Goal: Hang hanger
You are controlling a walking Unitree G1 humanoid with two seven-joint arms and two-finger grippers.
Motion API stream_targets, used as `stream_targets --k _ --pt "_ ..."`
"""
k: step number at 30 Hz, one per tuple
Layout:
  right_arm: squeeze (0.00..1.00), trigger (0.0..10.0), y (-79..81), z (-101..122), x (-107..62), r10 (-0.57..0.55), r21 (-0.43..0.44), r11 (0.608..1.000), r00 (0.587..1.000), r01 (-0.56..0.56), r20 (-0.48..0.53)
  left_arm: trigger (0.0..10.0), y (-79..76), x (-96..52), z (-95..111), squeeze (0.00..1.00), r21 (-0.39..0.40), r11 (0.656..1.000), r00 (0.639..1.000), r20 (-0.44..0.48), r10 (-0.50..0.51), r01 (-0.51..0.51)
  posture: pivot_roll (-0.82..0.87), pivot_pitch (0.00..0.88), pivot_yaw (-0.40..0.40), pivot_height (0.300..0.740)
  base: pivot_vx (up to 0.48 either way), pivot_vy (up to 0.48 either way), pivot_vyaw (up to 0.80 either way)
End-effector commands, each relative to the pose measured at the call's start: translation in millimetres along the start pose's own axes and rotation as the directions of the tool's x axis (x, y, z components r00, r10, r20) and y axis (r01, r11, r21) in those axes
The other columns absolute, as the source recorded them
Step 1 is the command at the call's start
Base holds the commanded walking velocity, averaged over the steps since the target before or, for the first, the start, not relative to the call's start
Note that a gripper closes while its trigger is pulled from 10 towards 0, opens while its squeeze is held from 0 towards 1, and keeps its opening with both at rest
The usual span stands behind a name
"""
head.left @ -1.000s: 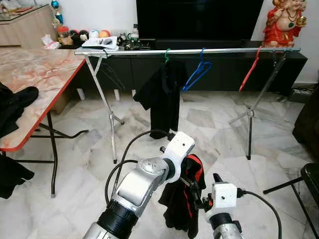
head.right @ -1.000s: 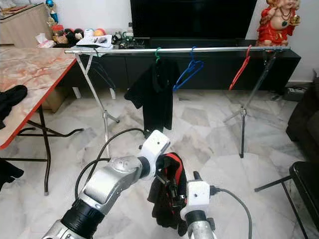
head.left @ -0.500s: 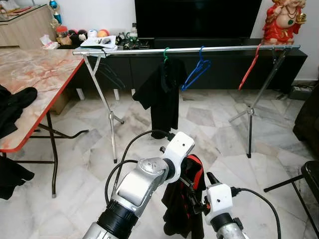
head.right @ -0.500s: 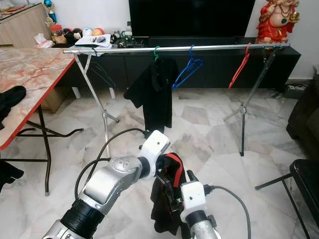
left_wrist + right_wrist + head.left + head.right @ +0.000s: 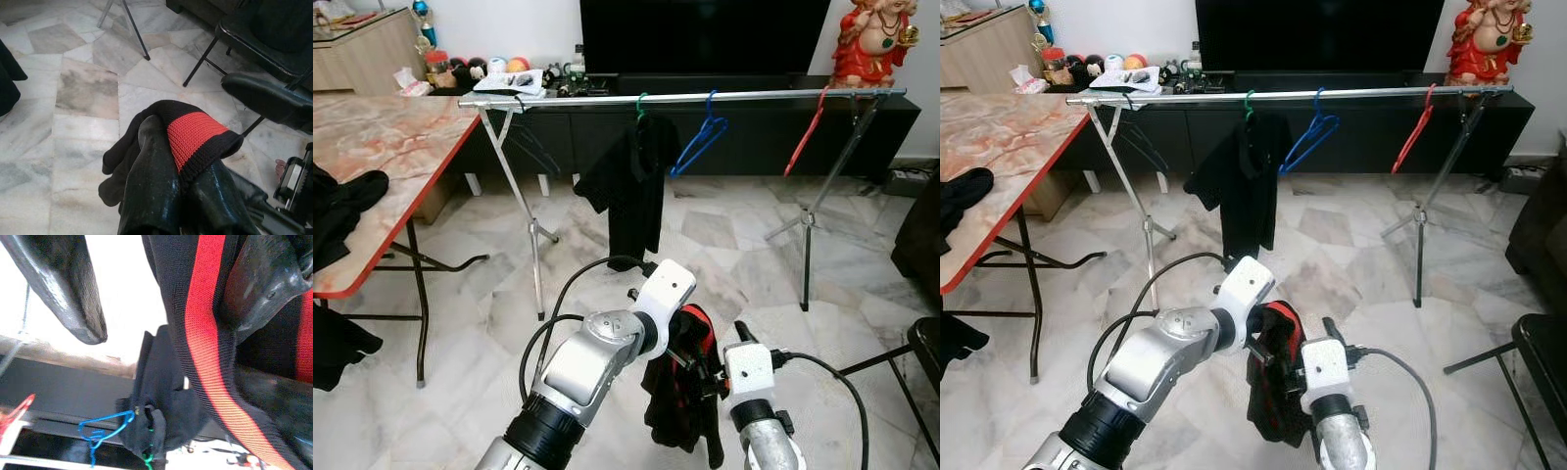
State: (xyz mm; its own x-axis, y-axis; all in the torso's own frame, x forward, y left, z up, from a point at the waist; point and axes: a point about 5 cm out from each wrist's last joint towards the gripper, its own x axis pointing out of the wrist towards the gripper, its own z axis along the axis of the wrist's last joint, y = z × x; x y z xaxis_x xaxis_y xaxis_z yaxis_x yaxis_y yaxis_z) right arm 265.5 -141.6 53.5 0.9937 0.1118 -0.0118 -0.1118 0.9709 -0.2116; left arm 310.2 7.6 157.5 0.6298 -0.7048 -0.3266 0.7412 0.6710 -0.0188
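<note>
Head views. You have the left gripper (image 5: 690, 354) low at centre frame, fingers clamped on a black garment with red trim (image 5: 687, 392), which hangs below it above the marble floor (image 5: 460, 323). The right gripper (image 5: 722, 364) sits just beside the cloth at lower right, touching it. Across the upper frame runs a metal clothes rail (image 5: 587, 99). On it, left to right: a green hanger carrying a black shirt (image 5: 629, 186), an empty blue hanger (image 5: 701, 137), an empty red hanger (image 5: 806, 132). A marble-topped table (image 5: 382, 157) with dark clothes on it stands at the left edge. A red figurine (image 5: 871, 44) is at upper right.

Left wrist view. You see both black fingers (image 5: 156, 196) pressed together at lower centre, the garment's red-banded edge (image 5: 193, 139) folded over them. A black chair (image 5: 264, 44) is at upper right.

Right wrist view. Fingers are spread: one (image 5: 63, 289) at upper left is clear of the cloth, the other (image 5: 261, 284) at upper right lies against the red-striped fabric (image 5: 205, 357). The blue hanger (image 5: 105, 428) and black shirt (image 5: 161, 406) show low in the frame. You cannot tell whether a hanger is inside the held garment.
</note>
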Motion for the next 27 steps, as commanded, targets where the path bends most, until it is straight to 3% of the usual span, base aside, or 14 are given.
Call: stream_targets --k 1,10,19,27 --pt "0.0 10.0 -2.8 -1 -3.2 -0.02 -0.022 1.0 1.0 0.021 0.004 10.0 -2.6 -1.5 2 0.0 -0.01 1.0 1.0 0.018 -0.025 0.025 0.12 0.071 0.048 0.74 0.0 0.0 0.0" --pt "0.0 10.0 0.1 -3 -2.7 -0.007 -0.134 0.991 1.0 0.008 0.011 10.0 -2.3 -1.2 3 0.0 -0.009 1.0 1.0 0.019 -0.025 0.025 0.12 0.071 0.05 0.74 0.0 0.0 0.0" --pt "0.0 10.0 11.4 -4 14.3 0.065 -0.113 0.991 0.998 -0.067 -0.017 10.0 -2.0 -1.1 3 0.0 -0.006 1.0 1.0 0.018 -0.025 0.025 0.12 0.072 0.054 0.74 0.0 0.0 0.0" --pt "0.0 10.0 4.6 2 25.2 0.004 -0.151 0.989 1.0 -0.003 0.008 10.0 -2.2 -1.3 3 0.0 -0.008 1.0 1.0 0.019 -0.025 0.025 0.13 0.074 0.053 0.74 0.0 0.0 0.0"
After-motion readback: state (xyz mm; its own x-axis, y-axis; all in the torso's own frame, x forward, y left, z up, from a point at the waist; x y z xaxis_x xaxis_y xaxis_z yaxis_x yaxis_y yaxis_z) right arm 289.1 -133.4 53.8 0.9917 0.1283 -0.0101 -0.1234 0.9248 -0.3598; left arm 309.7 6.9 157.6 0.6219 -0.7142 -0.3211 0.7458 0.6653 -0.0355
